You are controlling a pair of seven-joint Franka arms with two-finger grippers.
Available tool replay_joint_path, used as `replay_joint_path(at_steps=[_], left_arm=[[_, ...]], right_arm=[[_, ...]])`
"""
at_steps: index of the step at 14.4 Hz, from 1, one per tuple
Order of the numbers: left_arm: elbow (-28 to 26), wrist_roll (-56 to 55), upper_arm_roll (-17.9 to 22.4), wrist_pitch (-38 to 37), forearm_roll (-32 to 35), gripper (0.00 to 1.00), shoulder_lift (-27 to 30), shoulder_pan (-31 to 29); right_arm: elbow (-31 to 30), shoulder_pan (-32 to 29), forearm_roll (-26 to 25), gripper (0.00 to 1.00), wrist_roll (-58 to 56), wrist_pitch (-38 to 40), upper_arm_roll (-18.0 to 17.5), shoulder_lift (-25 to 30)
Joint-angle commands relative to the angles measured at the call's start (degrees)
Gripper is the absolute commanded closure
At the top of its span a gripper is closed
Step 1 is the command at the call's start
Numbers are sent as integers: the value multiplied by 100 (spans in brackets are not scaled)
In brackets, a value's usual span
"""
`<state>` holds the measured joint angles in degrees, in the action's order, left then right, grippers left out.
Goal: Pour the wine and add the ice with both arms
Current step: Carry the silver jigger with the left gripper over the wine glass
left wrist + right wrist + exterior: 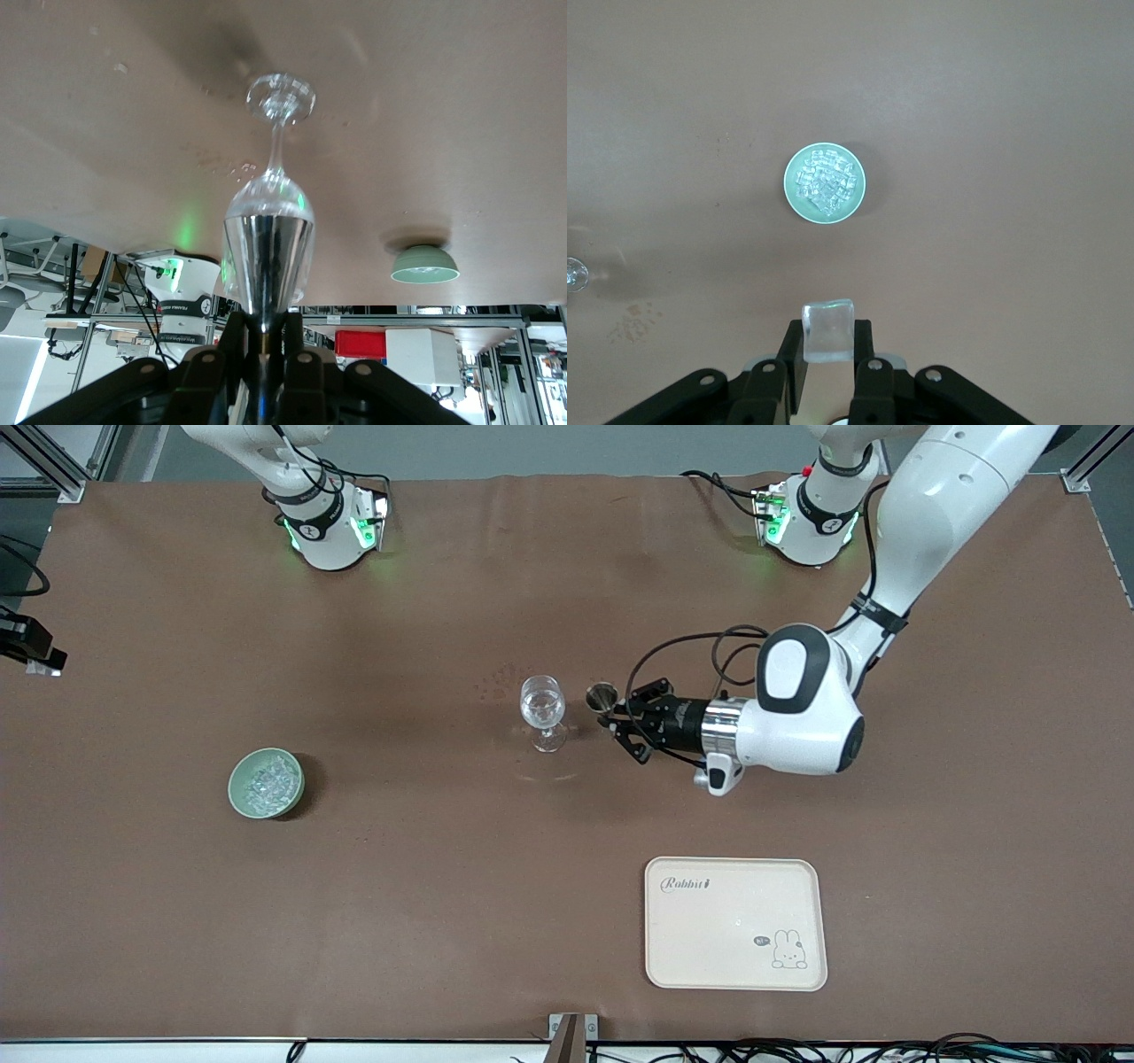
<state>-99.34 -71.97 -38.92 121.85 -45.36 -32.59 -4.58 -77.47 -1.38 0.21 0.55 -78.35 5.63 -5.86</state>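
Note:
A clear stemmed wine glass (pixel 542 710) (pixel 276 168) stands upright mid-table. Right beside it, toward the left arm's end, my left gripper (pixel 613 715) (pixel 266 332) is shut on a small cone-shaped metal cup (pixel 601 696) (pixel 267 261); the cup's mouth shows in the front view. The cup is close to the glass bowl, not touching it. My right gripper (pixel 829 341) is partly in the front view, at its far left edge. It hangs high over the table, shut on one clear ice cube (pixel 827 330). A green bowl (pixel 266 782) (pixel 825 184) holds several ice chunks (pixel 267 779) (pixel 824 181).
A cream tray (pixel 735 923) with a rabbit print lies near the front edge, toward the left arm's end. Small wet spots (pixel 500 682) mark the cloth by the glass. The green bowl (pixel 425 265) also shows in the left wrist view.

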Motion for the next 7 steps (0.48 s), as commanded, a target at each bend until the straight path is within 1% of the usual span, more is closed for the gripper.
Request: replay_joint_path(at_steps=[1,4,7], left_arm=[[-165,-667,42,76,210,100,376,228],[-121,-1563,33,243,895,100,403,518],[-50,-2161,33,322,1449,100,394,651]], right_arm=[[56,-90,84,99,-28,22,-54,-12],[56,-72,84,99,-28,22,-54,-12],[56,-64,93,99,-28,22,-54,-12]])
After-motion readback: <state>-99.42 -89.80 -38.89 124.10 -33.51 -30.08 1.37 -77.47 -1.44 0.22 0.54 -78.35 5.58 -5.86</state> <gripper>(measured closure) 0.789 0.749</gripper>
